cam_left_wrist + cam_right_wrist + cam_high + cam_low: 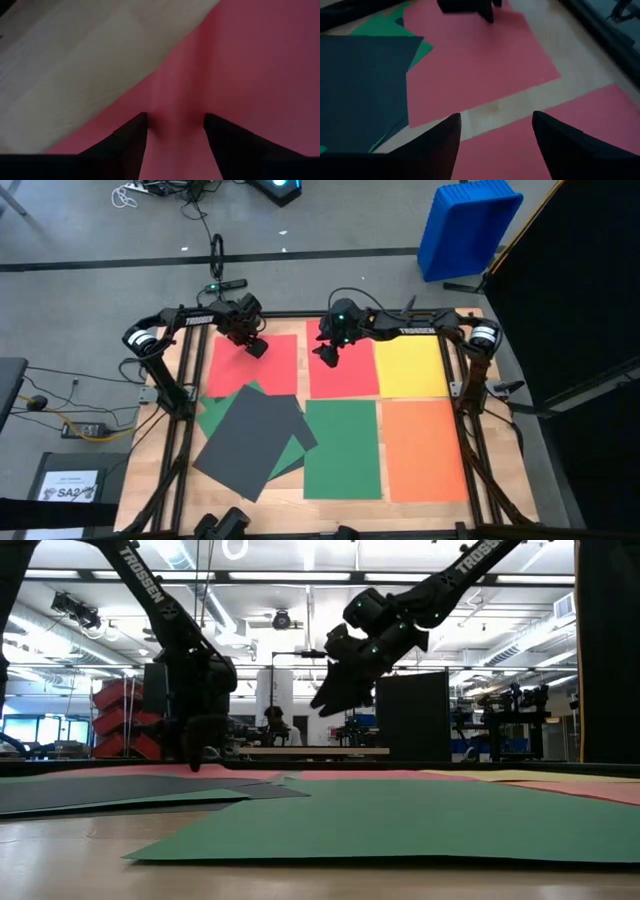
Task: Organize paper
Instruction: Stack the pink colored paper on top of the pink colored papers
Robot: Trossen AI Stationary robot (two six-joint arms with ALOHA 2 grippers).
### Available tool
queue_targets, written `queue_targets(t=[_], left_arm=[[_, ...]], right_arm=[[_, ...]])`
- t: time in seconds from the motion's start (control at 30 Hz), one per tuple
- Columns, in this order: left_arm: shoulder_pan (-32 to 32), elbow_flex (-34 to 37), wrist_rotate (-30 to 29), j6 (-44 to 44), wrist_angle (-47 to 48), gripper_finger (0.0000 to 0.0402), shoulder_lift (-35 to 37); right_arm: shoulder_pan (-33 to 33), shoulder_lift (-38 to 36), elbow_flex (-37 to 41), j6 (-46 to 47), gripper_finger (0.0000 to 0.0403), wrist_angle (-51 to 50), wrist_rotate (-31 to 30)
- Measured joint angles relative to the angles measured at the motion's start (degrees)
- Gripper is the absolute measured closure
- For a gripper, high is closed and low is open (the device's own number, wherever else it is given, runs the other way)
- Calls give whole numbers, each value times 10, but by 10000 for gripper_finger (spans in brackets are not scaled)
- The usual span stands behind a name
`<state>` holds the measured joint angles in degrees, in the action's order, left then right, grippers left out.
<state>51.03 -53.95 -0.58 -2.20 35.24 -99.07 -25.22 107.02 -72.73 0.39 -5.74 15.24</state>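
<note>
L gripper [256, 347] down on far edge of red paper [262, 372], fingers [131, 137] apart, sheet between, not clenched yet. R gripper [326, 354] up in air over 2nd red sheet [345, 376], fingers spread, holding nothing. Yellow [410, 367], orange [424, 448], green [342, 448] sheets flat on worktop [170, 430]; dark grey [252, 442] crooked on green pile.

Risk: pinch could crumple thin sheet, or drag it crooked.

Writing: "TROSSEN" on arms, "SA2" on white sheet [72, 485].

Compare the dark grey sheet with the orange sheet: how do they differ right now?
The dark grey sheet lies skewed to the table edges; the orange sheet lies square. The dark grey sheet lies on top of green paper and a corner covers the big green sheet; the orange sheet overlaps nothing that shows. Both are flat rectangles of similar size, and neither tool is touching them.
</note>
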Motion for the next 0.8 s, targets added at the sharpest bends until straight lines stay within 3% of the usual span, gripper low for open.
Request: queue_targets(t=[0.37,0.8], left_arm=[[0,-13,-2,1,-5,245,-1],[0,-63,-2,20,31,245,-4]], right_arm=[[-15,60,-22,24,167,4,69],[-11,82,-77,17,168,-1,85]])
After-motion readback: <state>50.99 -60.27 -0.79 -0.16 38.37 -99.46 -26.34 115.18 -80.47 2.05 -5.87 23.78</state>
